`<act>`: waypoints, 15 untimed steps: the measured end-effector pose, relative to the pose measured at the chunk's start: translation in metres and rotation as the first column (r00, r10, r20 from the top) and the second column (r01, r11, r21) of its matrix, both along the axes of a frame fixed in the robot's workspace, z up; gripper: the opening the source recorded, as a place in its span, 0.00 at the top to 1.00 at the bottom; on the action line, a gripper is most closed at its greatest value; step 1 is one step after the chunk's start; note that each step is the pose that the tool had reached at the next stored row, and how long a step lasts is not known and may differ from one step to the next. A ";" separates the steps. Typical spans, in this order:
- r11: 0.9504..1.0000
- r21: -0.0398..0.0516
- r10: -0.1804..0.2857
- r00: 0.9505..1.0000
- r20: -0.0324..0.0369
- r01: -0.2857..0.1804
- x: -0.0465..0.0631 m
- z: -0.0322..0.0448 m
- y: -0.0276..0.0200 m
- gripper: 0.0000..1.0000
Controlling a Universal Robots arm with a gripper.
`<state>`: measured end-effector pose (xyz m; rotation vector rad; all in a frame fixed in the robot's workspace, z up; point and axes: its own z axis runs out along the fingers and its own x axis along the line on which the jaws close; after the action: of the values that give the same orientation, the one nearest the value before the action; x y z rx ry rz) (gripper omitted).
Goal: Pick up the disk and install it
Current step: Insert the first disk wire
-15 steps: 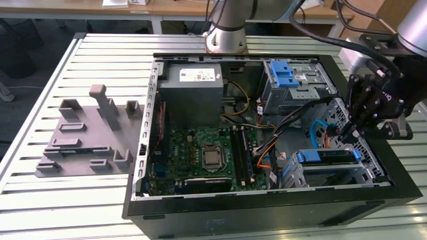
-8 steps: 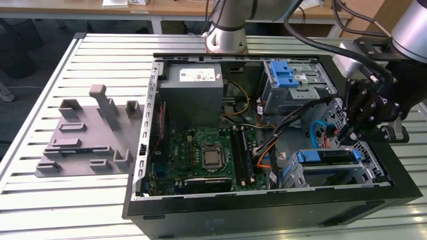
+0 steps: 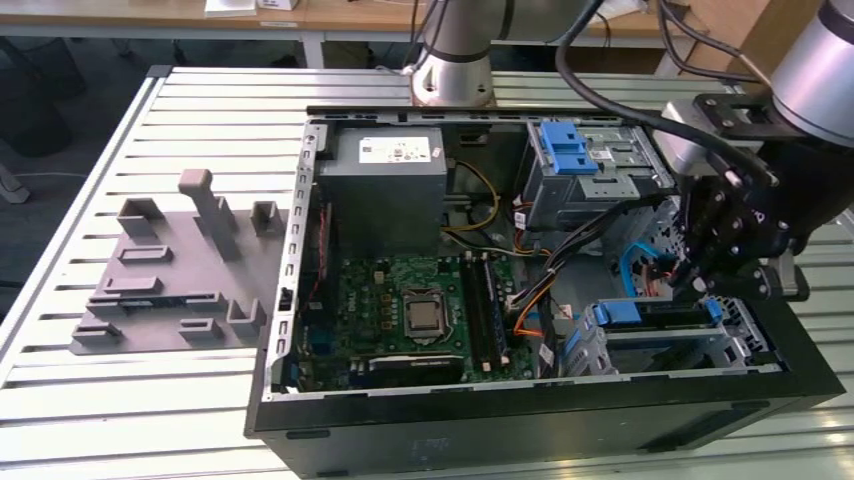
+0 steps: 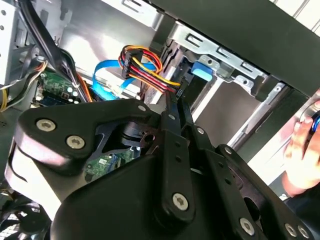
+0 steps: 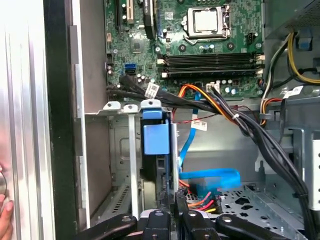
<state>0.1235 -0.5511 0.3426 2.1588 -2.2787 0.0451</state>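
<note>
The disk (image 3: 654, 318) sits edge-on in the drive bay at the near corner of the open computer case, toward the exterior view's right. Its blue carrier (image 5: 154, 137) shows between the bay's metal rails; in the second wrist view the blue carrier tab (image 4: 202, 70) lies beyond my fingers. My gripper (image 3: 694, 285) hangs inside the case just above that bay. Its black fingers (image 4: 170, 120) are drawn together, with the tips by the black cable plug and the disk's end. My gripper (image 5: 175, 202) is nearly shut, with something, most likely the cable plug, between the fingers.
A grey power supply box (image 3: 387, 175), a grey cage with a blue latch (image 3: 587, 160) and the motherboard (image 3: 414, 300) fill the case. Coloured cables (image 5: 210, 107) cross near the bay. A grey fixture (image 3: 174, 270) lies on the slatted table. A person's hand (image 4: 300, 150) is outside the case wall.
</note>
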 end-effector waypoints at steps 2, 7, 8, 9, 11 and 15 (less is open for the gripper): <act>1.000 0.003 0.000 1.000 0.003 0.000 -0.001 -0.0011 -0.0015 0.84; 1.000 0.011 0.003 1.000 0.024 -0.004 -0.006 -0.0039 -0.0016 0.84; 1.000 0.011 0.004 1.000 0.029 -0.004 -0.007 -0.0043 -0.0016 0.84; 1.000 0.011 0.004 0.999 0.036 -0.005 -0.009 -0.0045 -0.0016 0.84; 1.000 0.012 0.005 0.999 0.049 -0.006 -0.011 -0.0049 -0.0016 0.84; 1.000 0.012 0.016 0.998 0.058 -0.017 -0.013 -0.0063 -0.0023 0.84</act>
<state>0.1106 -0.5535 0.3363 2.2112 -2.2978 0.0954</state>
